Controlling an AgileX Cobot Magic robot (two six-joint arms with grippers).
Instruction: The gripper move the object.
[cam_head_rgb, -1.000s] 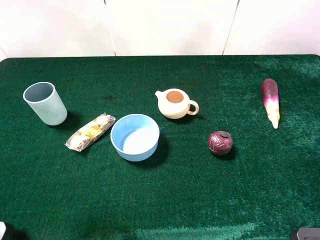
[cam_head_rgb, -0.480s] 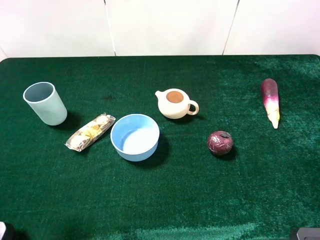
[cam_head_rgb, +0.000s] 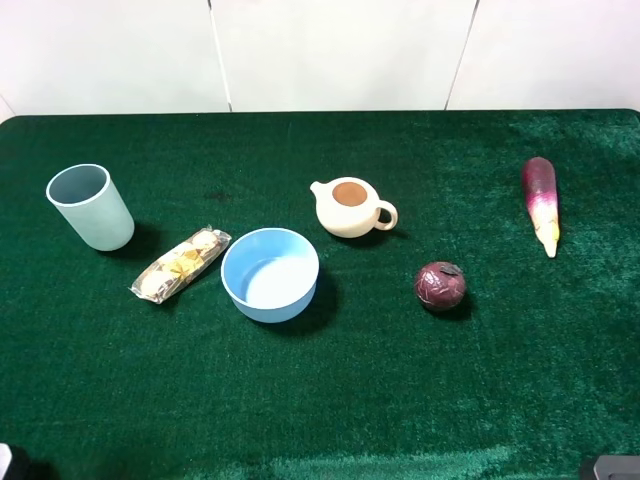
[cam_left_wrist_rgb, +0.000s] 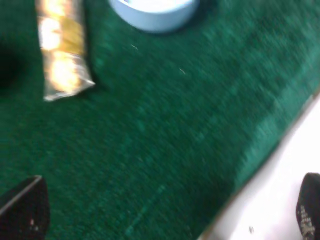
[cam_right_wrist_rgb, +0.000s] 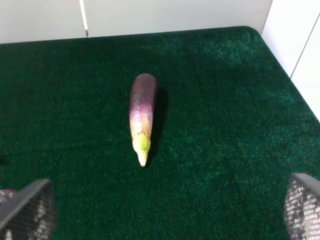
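- The object (cam_head_rgb: 440, 286), a small round maroon fruit, sits on the green table cloth (cam_head_rgb: 400, 400), toward the right of the exterior view, in front of and to the right of the cream teapot (cam_head_rgb: 350, 208) and apart from it.
- Nothing touches the object; no arm reaches over the cloth in the exterior view.
- The right gripper (cam_right_wrist_rgb: 165, 210) is spread wide: its two mesh-textured fingertips (cam_right_wrist_rgb: 30, 210) show at opposite edges of the right wrist view, with the eggplant (cam_right_wrist_rgb: 142, 116) lying on the cloth between and beyond them.
- The left gripper (cam_left_wrist_rgb: 170, 212) is likewise spread, holding nothing, over the cloth's near edge.
- The blurred left wrist view shows the blue bowl (cam_left_wrist_rgb: 155, 10) and the snack packet (cam_left_wrist_rgb: 60, 50).
- A pale blue cup (cam_head_rgb: 90, 206) stands at the far left.
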